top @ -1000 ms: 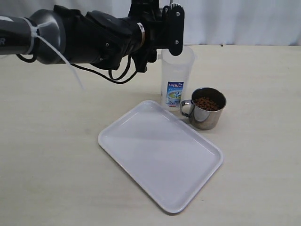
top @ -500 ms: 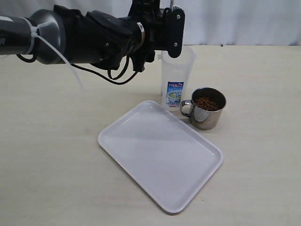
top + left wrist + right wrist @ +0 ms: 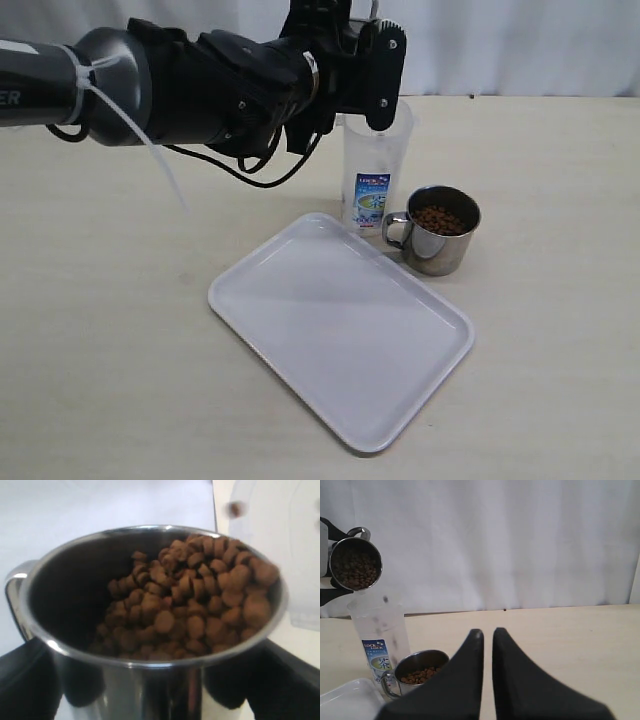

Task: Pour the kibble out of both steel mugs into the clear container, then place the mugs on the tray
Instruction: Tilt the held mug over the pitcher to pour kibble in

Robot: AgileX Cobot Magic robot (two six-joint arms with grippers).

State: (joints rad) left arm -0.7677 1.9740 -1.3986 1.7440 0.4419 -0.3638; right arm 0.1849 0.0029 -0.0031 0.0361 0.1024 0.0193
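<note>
My left gripper [image 3: 366, 68] is shut on a steel mug [image 3: 150, 645], its black fingers [image 3: 30, 680] against either side. The mug [image 3: 355, 562] hangs tilted above the rim of the clear container [image 3: 375, 165], about half full of kibble [image 3: 195, 605]. Loose pellets [image 3: 385, 599] are falling into the container [image 3: 377, 630]. A second steel mug [image 3: 437, 230] with kibble in it stands on the table right of the container. The white tray [image 3: 340, 330] lies bare in front of both. My right gripper [image 3: 487, 632] is shut and holds nothing, hovering off to the right of the standing mug [image 3: 417, 672].
A white curtain [image 3: 520, 540] closes off the far edge of the beige table [image 3: 110, 330]. The left arm's thick body and cables [image 3: 180, 90] stretch over the back left of the table.
The left arm has shifted slightly right and rolled, bringing the mug further over the container's rim. The standing mug, tray and container have not moved.
</note>
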